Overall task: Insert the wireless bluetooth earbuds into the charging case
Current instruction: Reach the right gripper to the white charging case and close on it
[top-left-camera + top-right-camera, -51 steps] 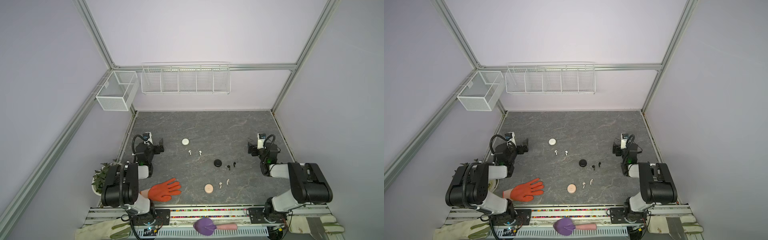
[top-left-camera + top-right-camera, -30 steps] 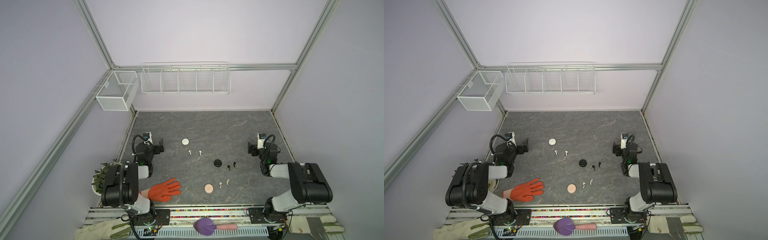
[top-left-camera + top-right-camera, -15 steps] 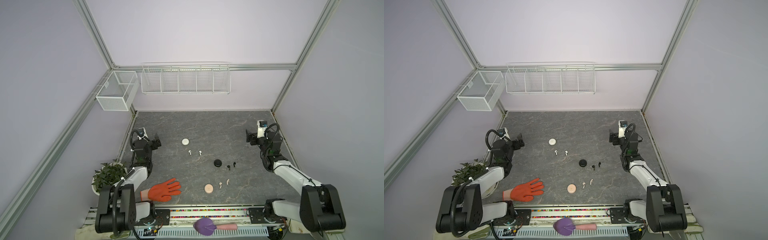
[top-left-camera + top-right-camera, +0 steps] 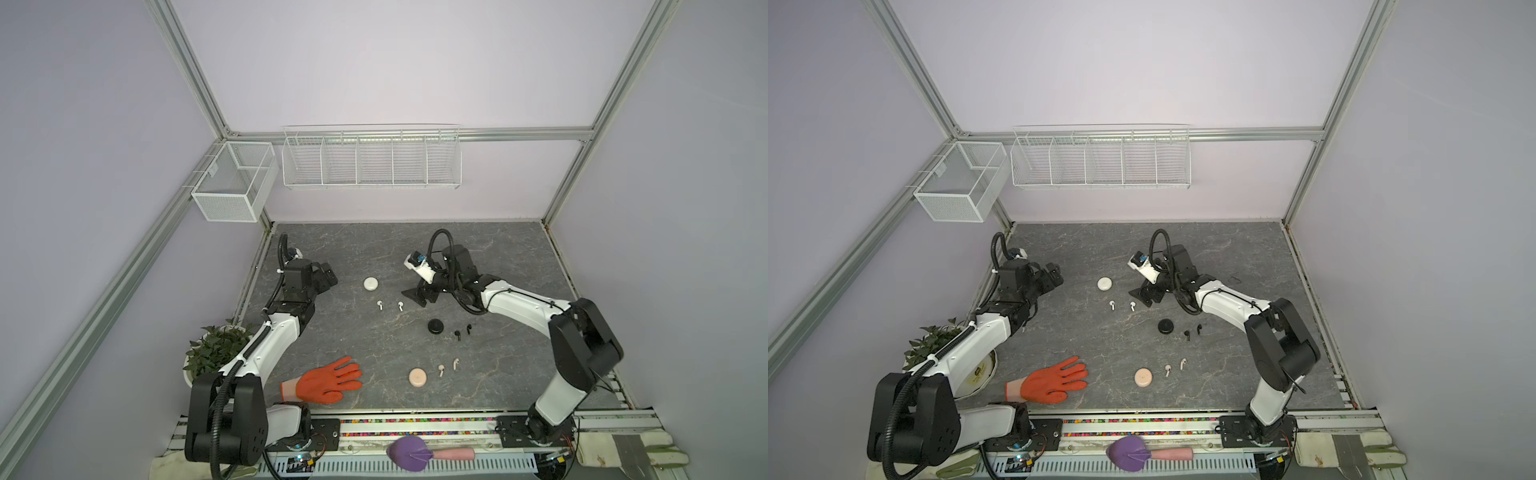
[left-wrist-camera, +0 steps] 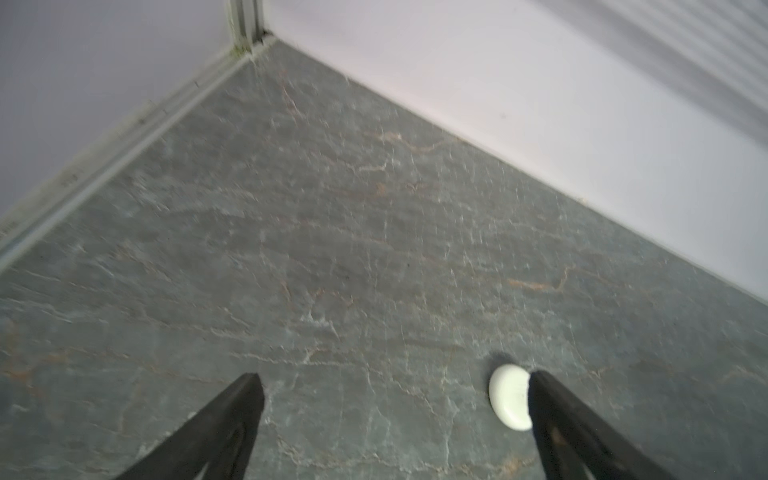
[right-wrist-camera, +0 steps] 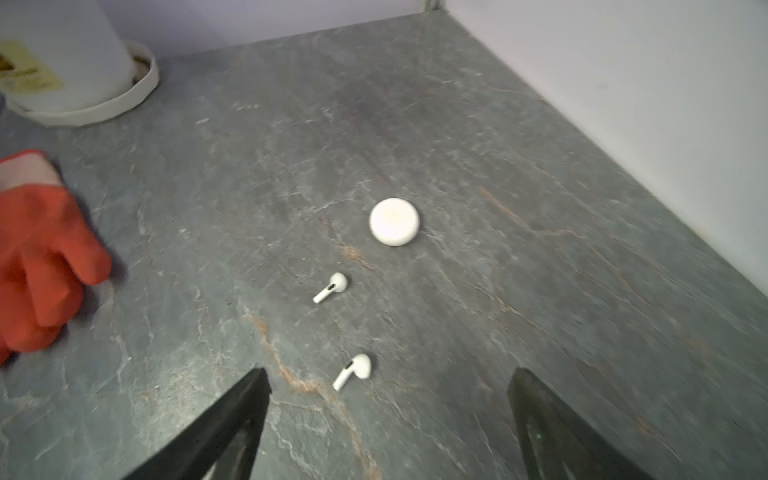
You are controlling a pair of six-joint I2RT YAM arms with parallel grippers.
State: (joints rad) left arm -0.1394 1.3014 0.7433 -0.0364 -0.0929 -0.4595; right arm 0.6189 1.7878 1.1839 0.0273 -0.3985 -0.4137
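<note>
Right hand (image 4: pixel 415 298) newly beside white earbuds (image 4: pixel 400 306), both stems frontward.

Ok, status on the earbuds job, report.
Left jaws, right jaws open, empty. White earbuds, black earbuds, pink earbuds loose on table, none cased; right jaws nearest the white pair. Orange glove aside, path clear.

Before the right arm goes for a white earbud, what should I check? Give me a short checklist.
1. Right gripper open: ok, jaws wide.
2. Nearer white earbud lying free, just ahead of that gripper: ok.
3. White round case lid open: not ok, looks shut.
4. Left gripper open and empty: ok.
5. Orange glove off the path: ok.
6. Which ear that earbud fits: cannot tell.
</note>
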